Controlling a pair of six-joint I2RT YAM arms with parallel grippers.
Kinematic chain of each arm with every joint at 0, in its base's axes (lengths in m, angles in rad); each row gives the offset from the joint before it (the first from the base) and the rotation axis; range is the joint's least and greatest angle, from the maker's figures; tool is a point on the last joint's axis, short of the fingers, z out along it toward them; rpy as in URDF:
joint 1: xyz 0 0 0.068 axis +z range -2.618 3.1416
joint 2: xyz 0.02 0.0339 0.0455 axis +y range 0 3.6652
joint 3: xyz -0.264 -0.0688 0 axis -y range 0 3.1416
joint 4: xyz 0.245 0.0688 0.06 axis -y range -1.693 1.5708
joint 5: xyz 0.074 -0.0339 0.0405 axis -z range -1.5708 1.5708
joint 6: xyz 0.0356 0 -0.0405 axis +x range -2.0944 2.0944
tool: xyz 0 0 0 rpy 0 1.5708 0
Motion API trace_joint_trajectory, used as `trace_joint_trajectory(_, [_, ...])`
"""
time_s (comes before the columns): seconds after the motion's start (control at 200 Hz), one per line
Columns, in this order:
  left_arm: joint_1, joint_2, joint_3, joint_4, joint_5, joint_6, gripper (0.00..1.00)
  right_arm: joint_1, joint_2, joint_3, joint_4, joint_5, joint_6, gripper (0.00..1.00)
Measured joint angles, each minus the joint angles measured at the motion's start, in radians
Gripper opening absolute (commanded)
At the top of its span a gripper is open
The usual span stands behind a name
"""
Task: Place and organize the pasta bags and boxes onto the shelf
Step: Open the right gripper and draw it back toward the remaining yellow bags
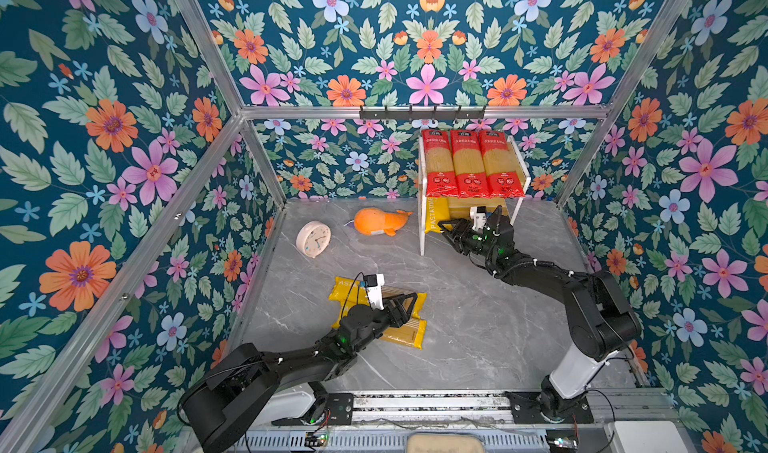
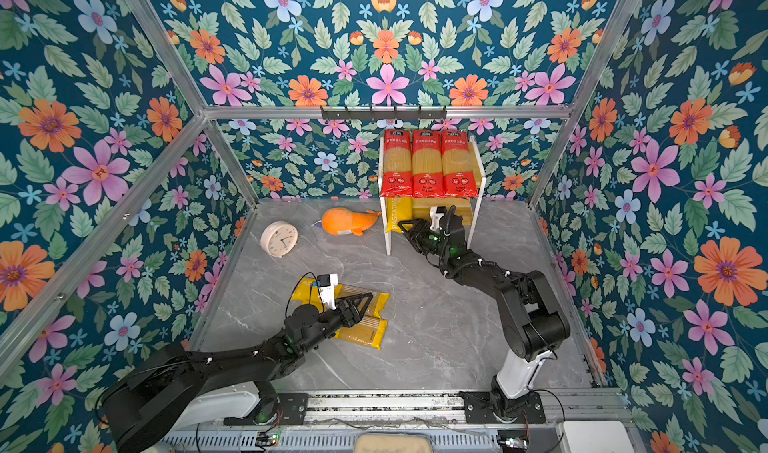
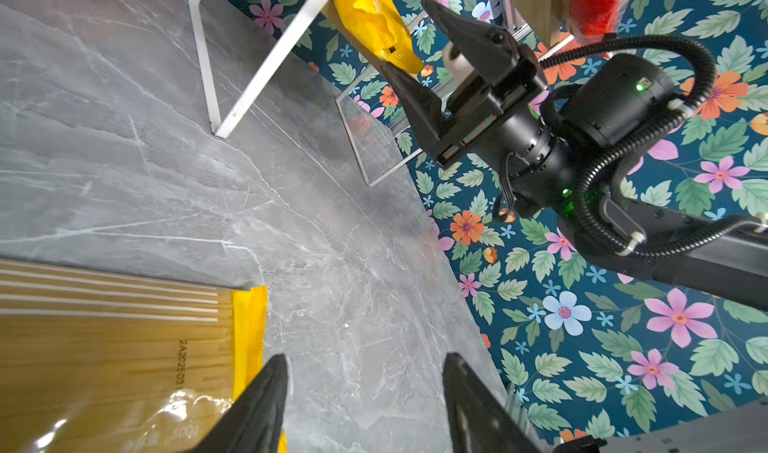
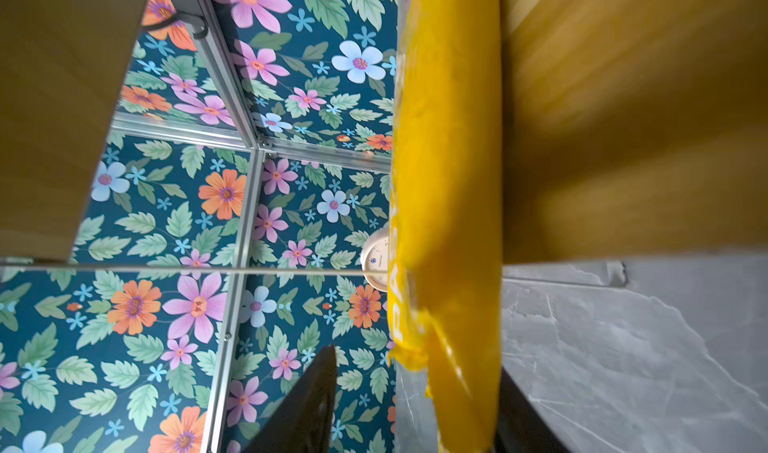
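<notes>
The shelf (image 1: 422,230) (image 2: 388,239) stands at the back right. Three red-ended clear packs (image 1: 469,162) (image 2: 428,162) lie side by side on its top board. A yellow PASTATIME pack (image 1: 436,218) (image 4: 449,181) lies on the lower board, its front end sticking out. My right gripper (image 1: 444,225) (image 4: 417,368) is open around that end: one finger rests against the pack, the other stands clear of it. Two more yellow packs (image 1: 349,289) (image 1: 409,334) lie side by side on the table. My left gripper (image 1: 409,307) (image 3: 366,357) hovers open over them, empty, beside one pack's end (image 3: 104,338).
A white round clock (image 1: 313,239) and an orange plush whale (image 1: 378,221) lie on the grey marble table left of the shelf. A black hook rail (image 1: 422,112) runs along the back frame bar above the shelf. Flowered walls close in three sides.
</notes>
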Motion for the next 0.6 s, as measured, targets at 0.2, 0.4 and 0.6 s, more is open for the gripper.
trace_joint_trajectory(0.2, [0.004, -0.074, 0.035, -0.198, -0.100, -0.001, 0.62, 0.036, -0.113, -0.106, -0.075, 0.000, -0.040, 0.57])
trace_joint_trajectory(0.4, [0.019, -0.109, 0.035, -0.363, -0.164, -0.012, 0.62, 0.127, -0.223, -0.216, -0.180, 0.025, -0.129, 0.57])
trace_joint_trajectory(0.6, [0.051, -0.156, -0.008, -0.426, -0.192, -0.048, 0.62, 0.234, -0.220, -0.247, -0.314, 0.042, -0.196, 0.57])
